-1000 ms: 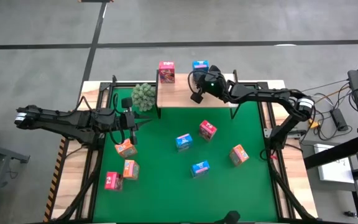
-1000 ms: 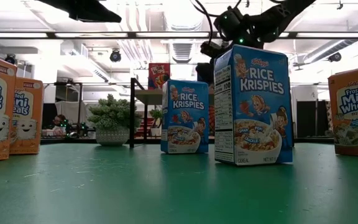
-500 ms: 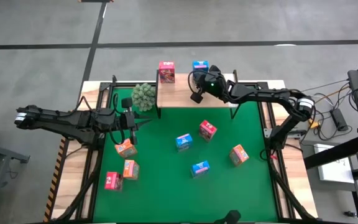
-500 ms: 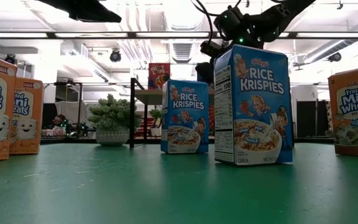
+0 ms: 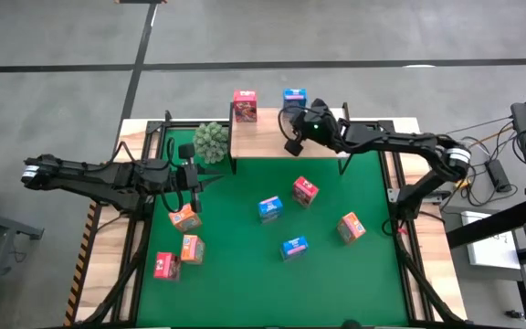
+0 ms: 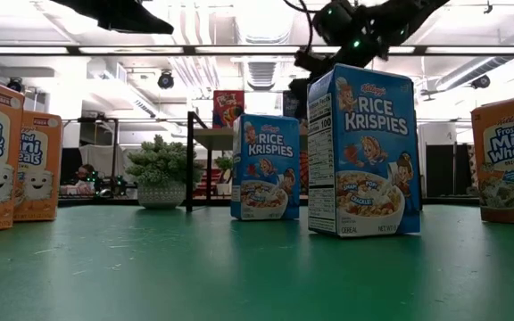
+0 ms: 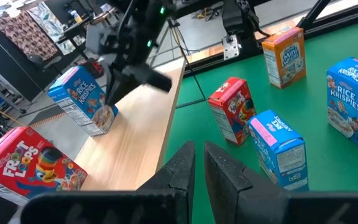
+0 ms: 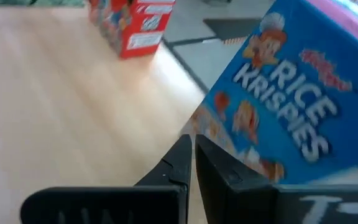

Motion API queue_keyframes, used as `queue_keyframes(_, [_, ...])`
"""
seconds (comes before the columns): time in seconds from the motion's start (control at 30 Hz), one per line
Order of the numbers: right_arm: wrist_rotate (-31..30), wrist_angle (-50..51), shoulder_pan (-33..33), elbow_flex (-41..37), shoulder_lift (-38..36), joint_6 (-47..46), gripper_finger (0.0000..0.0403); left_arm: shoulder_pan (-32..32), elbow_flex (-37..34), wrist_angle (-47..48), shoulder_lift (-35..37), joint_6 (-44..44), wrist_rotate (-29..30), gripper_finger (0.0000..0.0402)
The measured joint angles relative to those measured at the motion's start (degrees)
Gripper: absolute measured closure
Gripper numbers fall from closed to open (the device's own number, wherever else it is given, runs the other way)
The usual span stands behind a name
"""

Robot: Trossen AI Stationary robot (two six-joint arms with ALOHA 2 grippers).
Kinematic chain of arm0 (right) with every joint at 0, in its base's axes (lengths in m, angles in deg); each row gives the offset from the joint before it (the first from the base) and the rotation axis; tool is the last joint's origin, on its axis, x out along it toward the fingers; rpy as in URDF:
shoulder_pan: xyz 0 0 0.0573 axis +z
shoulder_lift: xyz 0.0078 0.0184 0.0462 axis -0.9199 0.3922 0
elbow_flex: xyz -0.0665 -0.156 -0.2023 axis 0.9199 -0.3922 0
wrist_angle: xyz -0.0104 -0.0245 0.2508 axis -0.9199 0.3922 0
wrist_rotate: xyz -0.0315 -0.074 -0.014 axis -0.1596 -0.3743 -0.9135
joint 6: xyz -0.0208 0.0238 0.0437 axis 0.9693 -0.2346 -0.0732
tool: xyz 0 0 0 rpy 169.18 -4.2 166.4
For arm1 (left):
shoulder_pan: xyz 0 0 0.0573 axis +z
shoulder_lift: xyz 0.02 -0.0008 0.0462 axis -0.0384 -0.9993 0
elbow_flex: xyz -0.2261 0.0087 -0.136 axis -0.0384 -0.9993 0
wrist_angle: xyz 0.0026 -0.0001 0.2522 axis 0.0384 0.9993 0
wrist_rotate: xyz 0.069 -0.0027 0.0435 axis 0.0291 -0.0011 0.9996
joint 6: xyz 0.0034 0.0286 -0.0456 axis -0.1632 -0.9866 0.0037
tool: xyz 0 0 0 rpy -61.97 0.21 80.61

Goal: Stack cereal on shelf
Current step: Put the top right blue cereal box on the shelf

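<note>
The shelf (image 5: pixel 313 144) is a light wooden board at the table's far edge. A pink-red cereal box (image 5: pixel 245 105) and a blue one (image 5: pixel 294 98) stand on it. My right gripper (image 5: pixel 291 143) hovers shut over the board, just on the near side of the blue box (image 8: pixel 291 106); the pink-red box (image 8: pixel 132 25) lies farther off. Several more boxes stand on the green mat (image 5: pixel 245 292): blue (image 5: pixel 269 208) (image 5: pixel 293 247), pink-red (image 5: pixel 304 191) (image 5: pixel 165 265), orange (image 5: pixel 351 227) (image 5: pixel 191 248) (image 5: pixel 184 217). My left gripper (image 5: pixel 193 179) waits shut above the mat's left side, by the orange box.
A green spiky plant ball (image 5: pixel 211 142) sits at the shelf's left end. The shelf's black legs (image 6: pixel 190 160) stand at the mat's far edge. In the low view two blue boxes (image 6: pixel 361 152) (image 6: pixel 266 167) stand near the middle, with orange ones at both sides.
My right gripper has risen a little and drawn back slightly toward the table's right, away from the blue box on the shelf. The boxes have stayed where they were.
</note>
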Motion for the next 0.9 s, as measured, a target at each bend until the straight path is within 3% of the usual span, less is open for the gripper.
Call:
queue_keyframes(0.3, [-0.4,12.7,-4.1,0.0,-9.0,-8.6,0.039,0.0,0.0,0.0,0.0,0.6,0.0,0.0387])
queue_keyframes(0.63, [4.1,7.6,-12.6,0.0,-5.3,-14.0,0.039,0.0,0.0,-0.4,0.0,-0.1,0.0,0.0387])
queue_keyframes(0.9, [7.3,1.4,-13.2,0.0,-2.6,-15.0,0.039,0.0,0.0,-0.5,0.0,-0.7,0.0,0.0387])
